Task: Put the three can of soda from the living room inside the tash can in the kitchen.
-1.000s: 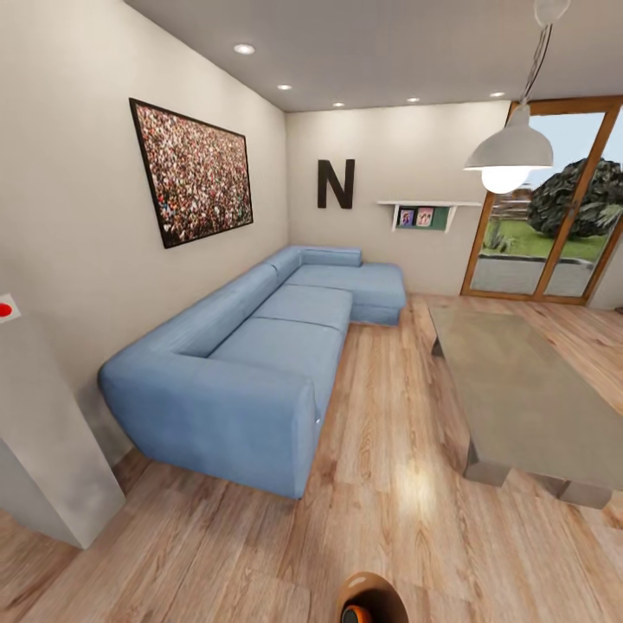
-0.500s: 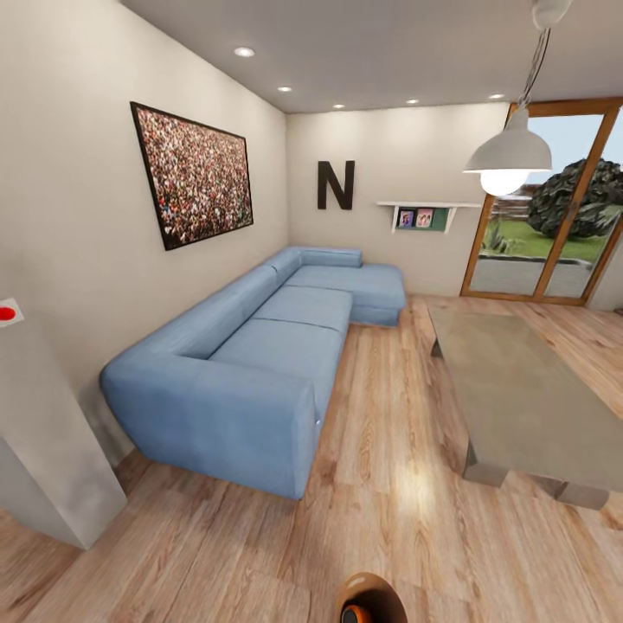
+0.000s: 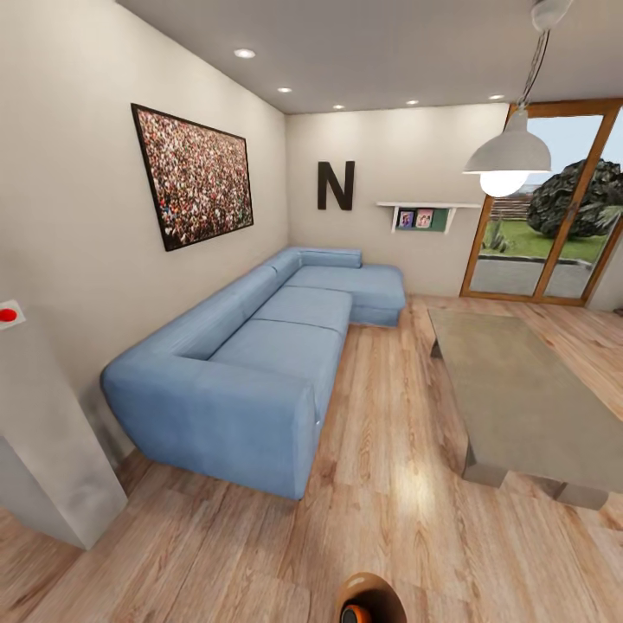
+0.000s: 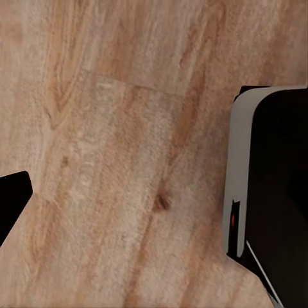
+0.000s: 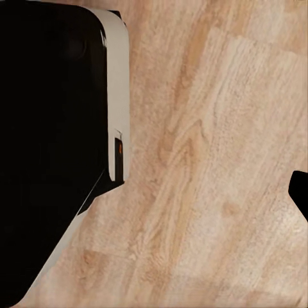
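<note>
I face the living room with its light blue corner sofa (image 3: 260, 346) and grey low table (image 3: 528, 398). At the bottom edge of the head view is a round brown rim, the tash can (image 3: 370, 586), with something bright orange (image 3: 353, 615) inside it, cut off by the frame. The dark blue can of soda is out of view. The wrist views look down on the wood floor. My left gripper's dark fingertip (image 4: 9, 205) and my right gripper's dark fingertip (image 5: 299, 192) stand at the picture edges, with bare floor between the fingers.
The sofa runs along the left wall under a framed picture (image 3: 195, 173). A grey block (image 3: 48, 450) stands at the near left. Glass doors (image 3: 554, 225) are at the far right and a lamp (image 3: 510, 156) hangs above the table. My black and white base (image 4: 273, 192) is close to both wrists.
The whole head view has crept a little, so the camera moved slightly. Nothing in the room has moved.
</note>
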